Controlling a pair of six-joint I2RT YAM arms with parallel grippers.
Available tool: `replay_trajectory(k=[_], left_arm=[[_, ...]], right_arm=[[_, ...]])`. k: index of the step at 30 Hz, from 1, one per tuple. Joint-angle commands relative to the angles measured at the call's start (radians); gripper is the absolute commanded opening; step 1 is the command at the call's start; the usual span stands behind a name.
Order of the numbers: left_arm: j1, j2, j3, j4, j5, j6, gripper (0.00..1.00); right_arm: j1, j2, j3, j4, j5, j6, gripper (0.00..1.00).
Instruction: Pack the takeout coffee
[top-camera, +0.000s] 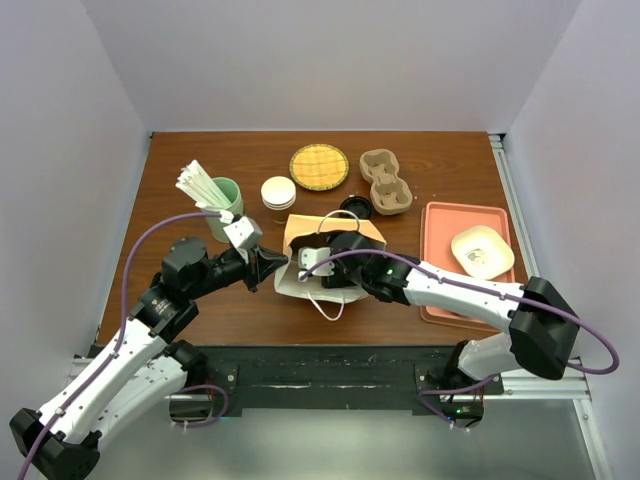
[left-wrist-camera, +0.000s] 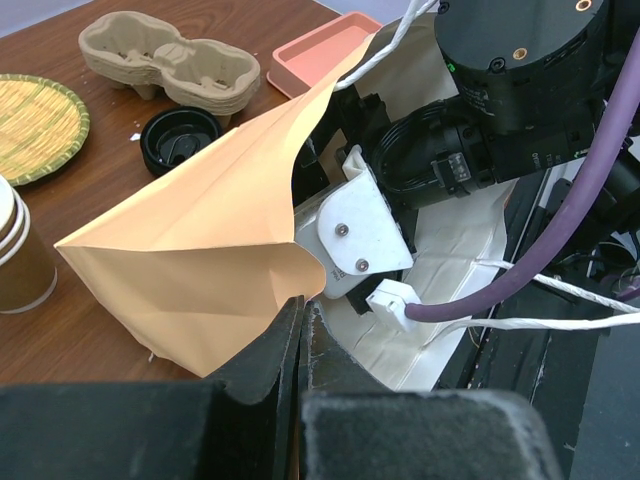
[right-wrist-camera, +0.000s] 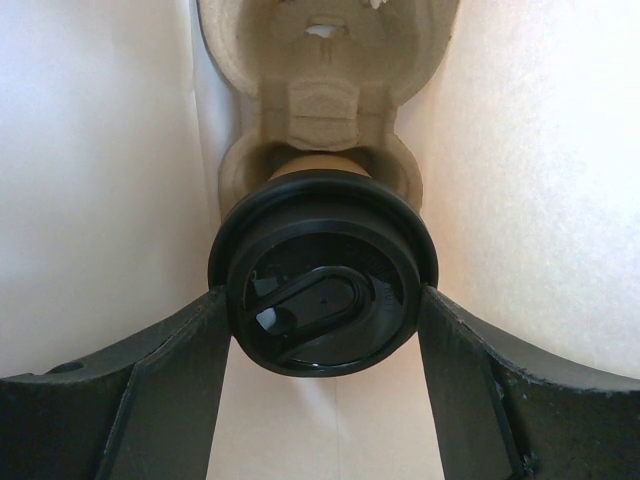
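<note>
The brown table (top-camera: 450, 170) stood between white walls, with the bag (top-camera: 335, 235) upright at centre, mouth facing up. The coffee (right-wrist-camera: 322, 270) was inside and apparently upright, its base in a pulp carrier (right-wrist-camera: 325, 110) at 12 o'clock of the lid. A crooked pull-out could drag it free or pop the lid — and a spill would soak the paper. If the bag's edge slipped, the mouth would drop onto the arm. The right gripper (right-wrist-camera: 322, 310) stood fairly wide, its fingers (right-wrist-camera: 180, 380) pressing the lid at 9 and 3 o'clock. The left gripper (left-wrist-camera: 302, 315) was pinched tight on the bag's edge.
</note>
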Motion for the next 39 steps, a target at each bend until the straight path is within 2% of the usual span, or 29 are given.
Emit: replay_trajectory(k=[1,3,6,9,11,16,28,39], left_arm=[[-0.002,-0.006,0.040,0.053,0.015,-0.018,0.00],[-0.002,-0.008,0.041,0.053,0.009,-0.020,0.00],[-0.002,-0.008,0.046,0.045,-0.012,-0.024,0.00],[-0.002,-0.006,0.049,0.044,-0.037,-0.027,0.00],[-0.004,-0.003,0.051,0.044,-0.055,-0.043,0.00],[-0.004,0.007,0.063,0.031,-0.072,-0.052,0.00],[-0.004,0.037,0.095,0.007,-0.097,-0.063,0.00],[-0.004,0.054,0.115,-0.002,-0.100,-0.075,0.00]], right_arm=[[-0.013,0.039,-0.023,-0.036,-0.047,0.043,0.38],[-0.013,0.036,-0.018,-0.034,-0.044,0.042,0.41],[-0.013,0.027,-0.006,-0.036,-0.034,0.040,0.54],[-0.013,0.019,0.005,-0.040,-0.033,0.034,0.62],[-0.013,0.013,0.015,-0.045,-0.034,0.030,0.63],[-0.013,0.000,0.032,-0.057,-0.037,0.020,0.75],[-0.013,-0.028,0.044,-0.095,-0.071,0.022,0.85],[-0.013,-0.028,0.093,-0.135,-0.102,0.019,0.88]])
